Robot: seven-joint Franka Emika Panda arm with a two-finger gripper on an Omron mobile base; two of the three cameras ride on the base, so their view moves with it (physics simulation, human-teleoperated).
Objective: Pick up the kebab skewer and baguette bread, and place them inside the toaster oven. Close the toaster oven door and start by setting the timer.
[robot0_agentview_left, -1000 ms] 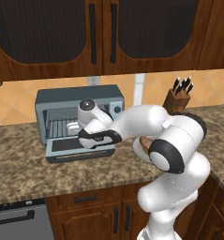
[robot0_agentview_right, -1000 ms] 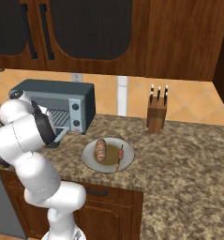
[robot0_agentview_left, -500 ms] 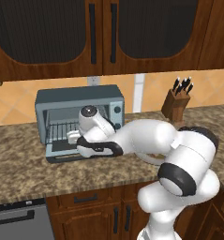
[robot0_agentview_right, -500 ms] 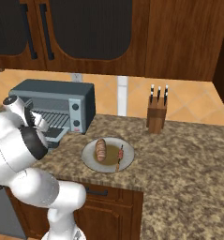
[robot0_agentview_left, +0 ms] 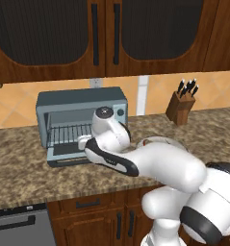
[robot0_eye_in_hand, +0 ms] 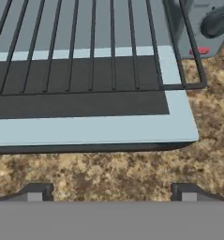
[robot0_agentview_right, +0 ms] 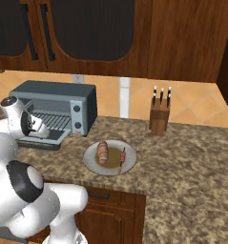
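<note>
The toaster oven stands on the counter. Its door lies folded down flat, and the wire rack is bare. My gripper hovers open just in front of the door's edge and holds nothing. A knob and the red mark sit on the oven's right side. The baguette bread and the kebab skewer lie side by side on a grey plate right of the oven.
A wooden knife block stands against the back wall to the right. Dark wood cabinets hang above the oven. The speckled stone counter stretches right of the plate. My arm hides most of the plate in the left base view.
The hand has drawn back a little from the oven toward the door's front edge, and the elbow has dropped lower. The jaws have widened slightly. Door, plate and food have stayed put.
</note>
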